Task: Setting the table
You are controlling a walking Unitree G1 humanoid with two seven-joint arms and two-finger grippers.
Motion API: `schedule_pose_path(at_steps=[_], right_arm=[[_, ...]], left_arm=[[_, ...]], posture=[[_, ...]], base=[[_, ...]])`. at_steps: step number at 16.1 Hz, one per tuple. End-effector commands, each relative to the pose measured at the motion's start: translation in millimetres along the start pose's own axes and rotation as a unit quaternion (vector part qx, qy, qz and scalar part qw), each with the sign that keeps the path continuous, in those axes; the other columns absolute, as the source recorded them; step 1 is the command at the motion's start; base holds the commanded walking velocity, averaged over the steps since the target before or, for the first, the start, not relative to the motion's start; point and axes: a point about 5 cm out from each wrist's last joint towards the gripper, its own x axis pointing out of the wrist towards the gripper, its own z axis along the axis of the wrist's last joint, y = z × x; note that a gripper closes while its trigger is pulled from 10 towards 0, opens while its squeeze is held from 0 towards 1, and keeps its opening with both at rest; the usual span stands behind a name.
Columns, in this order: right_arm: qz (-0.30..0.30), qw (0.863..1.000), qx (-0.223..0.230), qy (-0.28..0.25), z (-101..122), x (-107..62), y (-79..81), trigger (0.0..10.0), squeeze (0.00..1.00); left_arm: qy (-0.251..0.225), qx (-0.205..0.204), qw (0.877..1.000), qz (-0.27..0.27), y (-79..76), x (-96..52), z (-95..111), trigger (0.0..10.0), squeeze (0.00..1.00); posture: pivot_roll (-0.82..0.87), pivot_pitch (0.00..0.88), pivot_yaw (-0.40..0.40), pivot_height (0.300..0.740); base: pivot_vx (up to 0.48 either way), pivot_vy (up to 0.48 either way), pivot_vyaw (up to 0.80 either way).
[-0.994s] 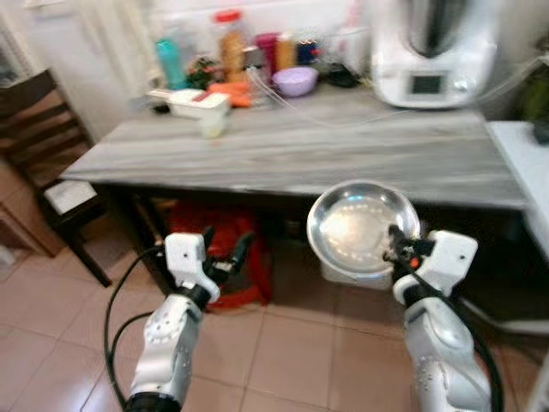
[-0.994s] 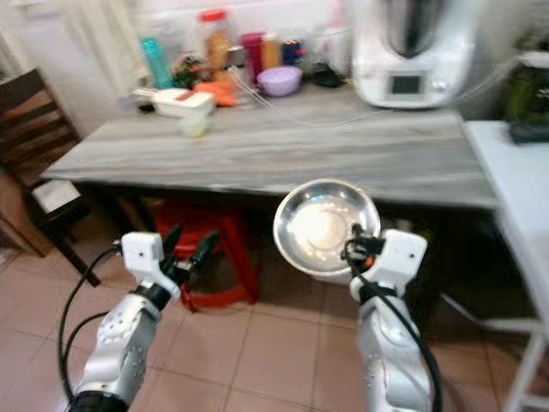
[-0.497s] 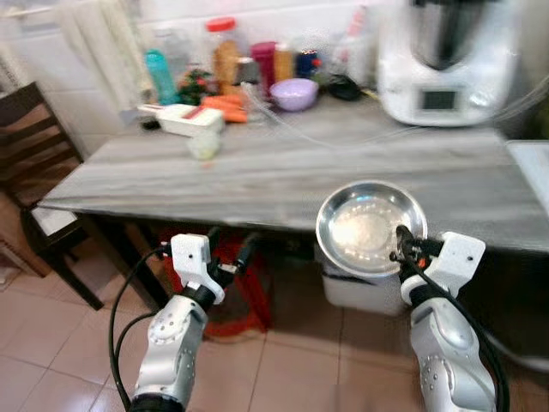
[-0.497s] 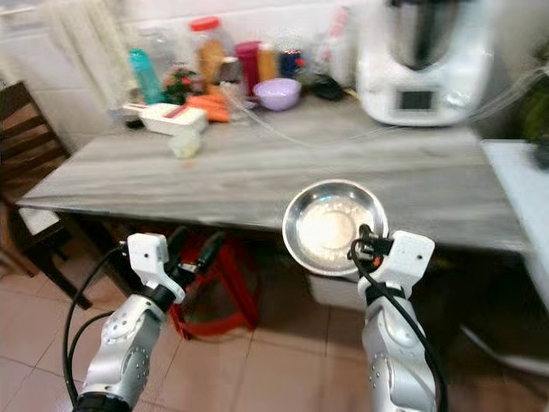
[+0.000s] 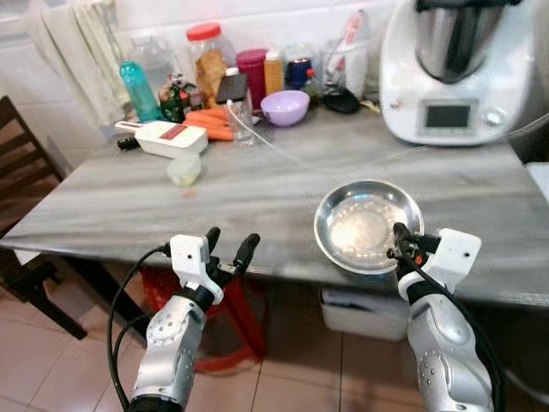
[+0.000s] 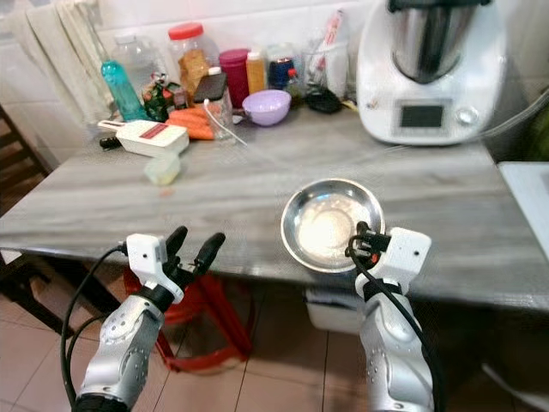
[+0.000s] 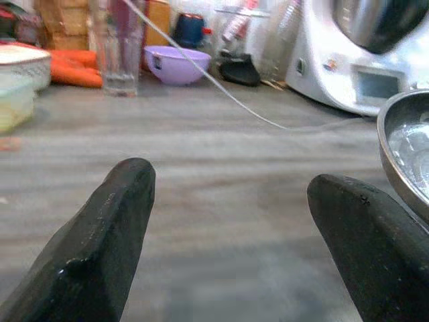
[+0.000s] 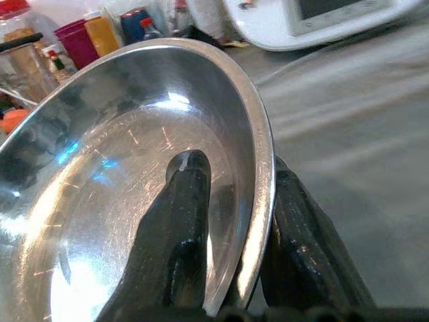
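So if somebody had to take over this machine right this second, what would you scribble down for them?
Right gripper: shut on the rim of the steel bowl, one finger inside, one outside; bowl held over the near edge of the grey table, not yet set down as far as I can tell.
Left gripper: open, holding nothing, at the table's front edge.
On the table's far side: purple bowl, jars and bottles, carrots, a white kitchen machine.
Done: bowl brought to the table.
Left: lower the bowl onto a bare stretch of tabletop, release, fetch the rest.
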Motion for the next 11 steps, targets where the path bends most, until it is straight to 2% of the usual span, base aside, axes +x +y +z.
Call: schedule_pose_path(at_steps=[1, 4, 6, 8, 11], right_arm=[[0.017, 1.000, 0.015, -0.001, 1, 3.2, 13.4, 10.0, 0.00], [0.013, 1.000, 0.012, 0.007, -2, 4.0, 13.2, 10.0, 0.00], [0.016, 0.999, 0.011, 0.034, -7, 8.6, 16.1, 10.0, 0.00], [0.015, 0.999, 0.015, 0.046, -7, 15.5, 16.9, 10.0, 0.00], [0.006, 0.994, 0.010, 0.109, -16, 26.5, 19.5, 10.0, 0.00]], left_arm=[[0.006, 0.005, 1.000, 0.015, 10.8, -6.2, 1, 10.0, 0.00], [0.010, 0.011, 1.000, 0.008, 11.9, -11.8, 0, 10.0, 0.00], [0.013, 0.007, 1.000, -0.026, 11.3, -22.8, 1, 10.0, 0.00], [0.022, 0.011, 0.999, -0.038, 14.0, -29.9, 0, 10.0, 0.00], [0.030, 0.000, 0.997, -0.068, 10.0, -37.1, 0, 10.0, 0.00]], posture=[[-0.09, 0.000, 0.111, 0.740], [-0.09, 0.000, 0.109, 0.740], [-0.09, 0.000, 0.107, 0.740], [-0.09, 0.000, 0.107, 0.740], [-0.07, 0.000, 0.094, 0.740]], base=[[0.000, 0.000, 0.00], [0.000, 0.000, 0.00], [0.000, 0.000, 0.00], [0.000, 0.000, 0.00], [0.000, 0.000, 0.00]])
